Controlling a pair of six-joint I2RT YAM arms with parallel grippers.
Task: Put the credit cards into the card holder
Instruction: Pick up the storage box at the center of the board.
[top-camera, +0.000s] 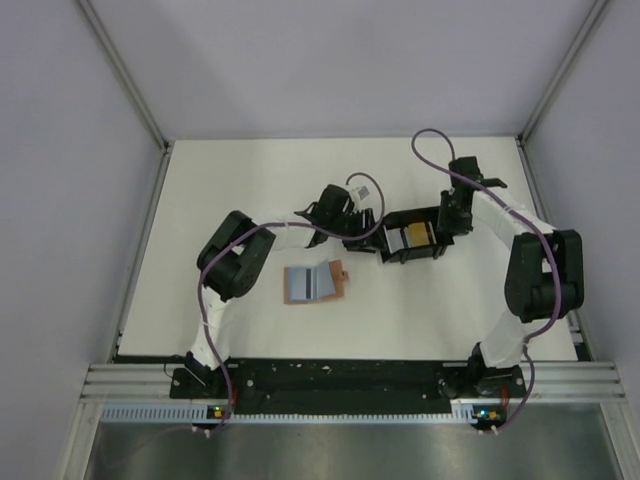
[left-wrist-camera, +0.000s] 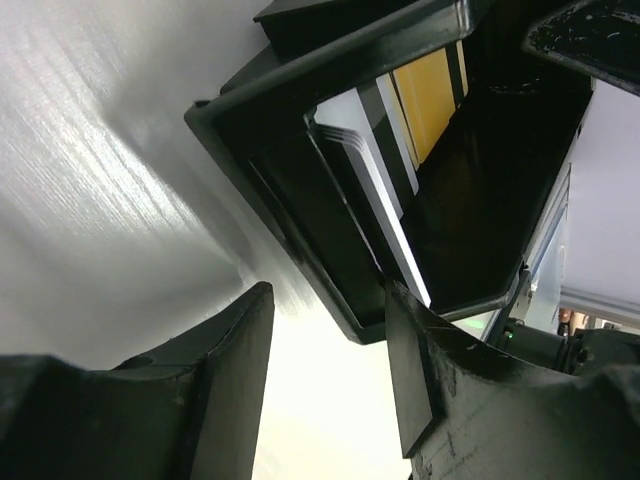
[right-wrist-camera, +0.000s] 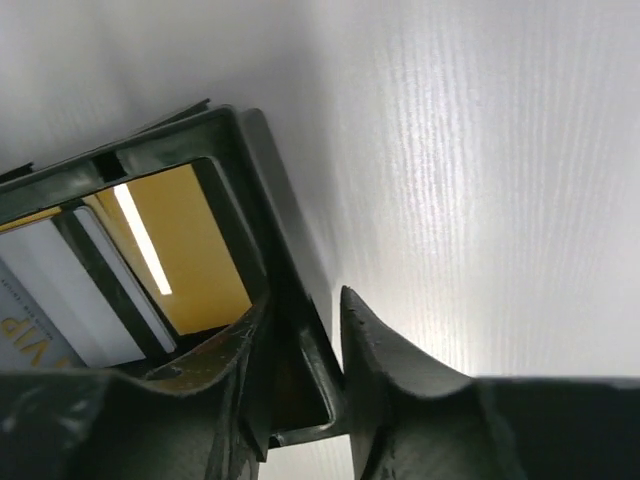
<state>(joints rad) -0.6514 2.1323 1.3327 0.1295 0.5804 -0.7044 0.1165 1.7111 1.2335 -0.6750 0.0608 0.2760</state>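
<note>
The black tray (top-camera: 436, 250) holds both credit cards, the yellow-orange card (top-camera: 419, 236) and the light blue card (top-camera: 396, 238). The tan-brown card holder (top-camera: 313, 283) lies open on the table left of the tray, its blue-grey inner face up. My left gripper (top-camera: 364, 240) is open at the tray's left corner (left-wrist-camera: 360, 320); in the left wrist view (left-wrist-camera: 328, 300) the pale card (left-wrist-camera: 365, 165) and the yellow card (left-wrist-camera: 430, 90) show inside. My right gripper (top-camera: 447, 228) is shut on the tray's right wall (right-wrist-camera: 300, 330), one finger inside and one outside (right-wrist-camera: 303, 310), next to the yellow card (right-wrist-camera: 190, 250).
The white table (top-camera: 250, 190) is bounded by grey enclosure walls and metal rails at the back and sides. Both arms reach over the table's middle, with purple cables looping above them.
</note>
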